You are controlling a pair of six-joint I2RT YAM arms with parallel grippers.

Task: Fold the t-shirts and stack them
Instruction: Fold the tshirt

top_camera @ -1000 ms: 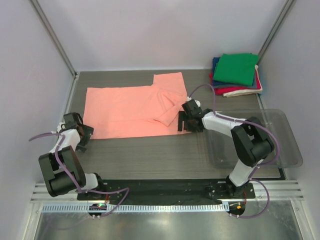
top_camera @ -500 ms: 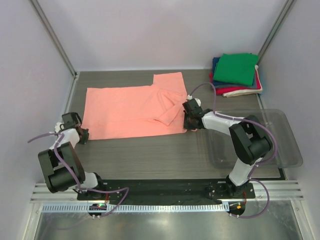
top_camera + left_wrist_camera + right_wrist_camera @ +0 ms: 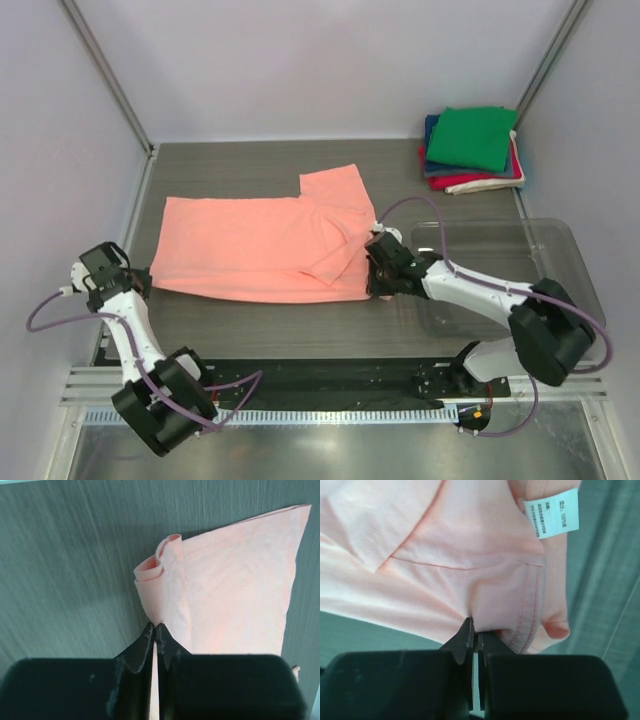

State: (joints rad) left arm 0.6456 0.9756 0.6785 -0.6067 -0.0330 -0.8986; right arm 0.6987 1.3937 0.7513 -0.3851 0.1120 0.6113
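Grey worktop (image 3: pixel 250 322) carries salmon t-shirt (image 3: pixel 240 245): limp, light cotton, best held at hems. Left jaws closed on its corner; right jaws closed on the shoulder near the label (image 3: pixel 550 512).

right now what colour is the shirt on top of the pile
The top shirt is green, clearest in the overhead view.

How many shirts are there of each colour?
Pink shirt: 1
Green shirt: 1
Navy shirt: 1
Red shirt: 1
Cream shirt: 1
Total: 5 shirts. The pink one is spread out, and the other 4 are folded in a pile, mostly showing only their edges.
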